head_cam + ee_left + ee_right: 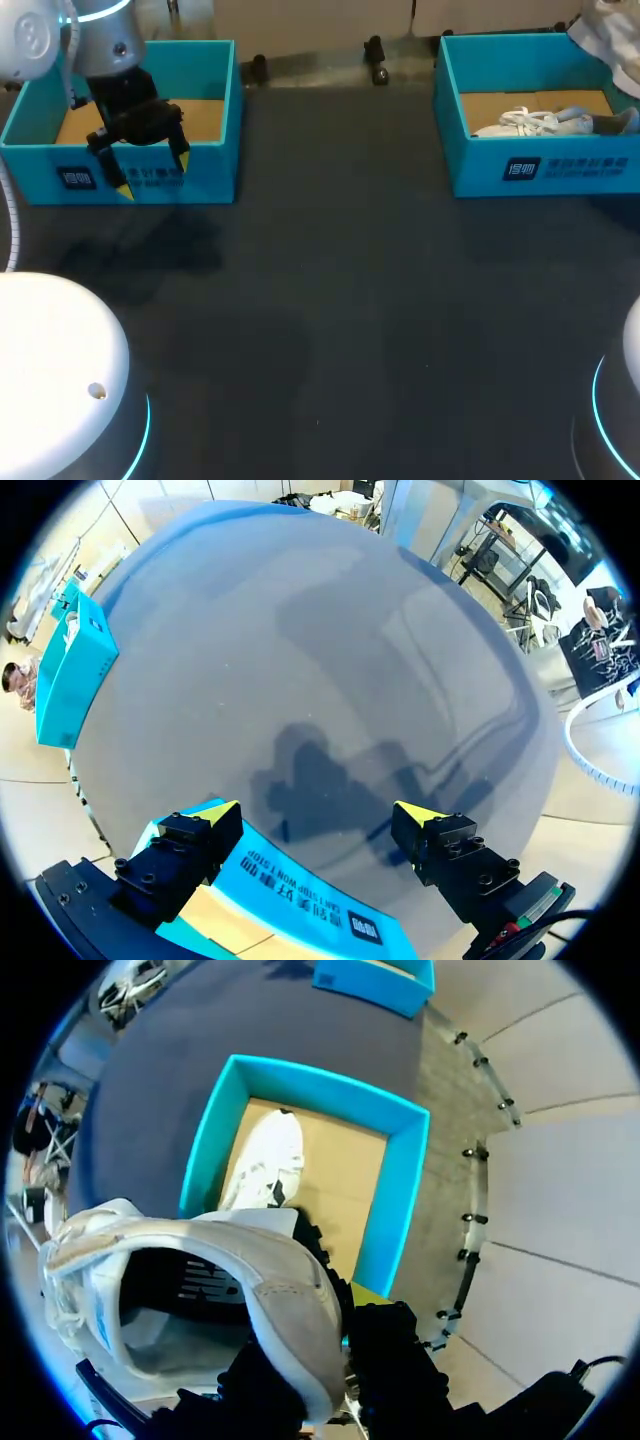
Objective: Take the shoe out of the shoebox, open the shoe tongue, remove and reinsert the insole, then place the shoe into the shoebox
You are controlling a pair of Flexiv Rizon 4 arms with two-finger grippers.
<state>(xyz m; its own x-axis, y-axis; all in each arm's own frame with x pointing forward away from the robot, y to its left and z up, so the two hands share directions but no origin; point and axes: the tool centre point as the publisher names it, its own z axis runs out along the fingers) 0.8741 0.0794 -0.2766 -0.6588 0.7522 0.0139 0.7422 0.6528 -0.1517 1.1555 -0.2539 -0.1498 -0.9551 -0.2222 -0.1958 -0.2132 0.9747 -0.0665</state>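
Two teal boxes are counted in the head view, the left shoebox (200, 175) at the upper left and the right shoebox (560, 170) at the upper right, along with two white shoes. The second shoe (540, 122) lies laced on the right shoebox's brown floor. The held shoe (200, 1260) – mouth gaping, dark inside – is pinched at its collar by the right gripper (330, 1350), closed upon it. The left gripper (150, 170) is spread wide over the left shoebox's front wall, nothing held
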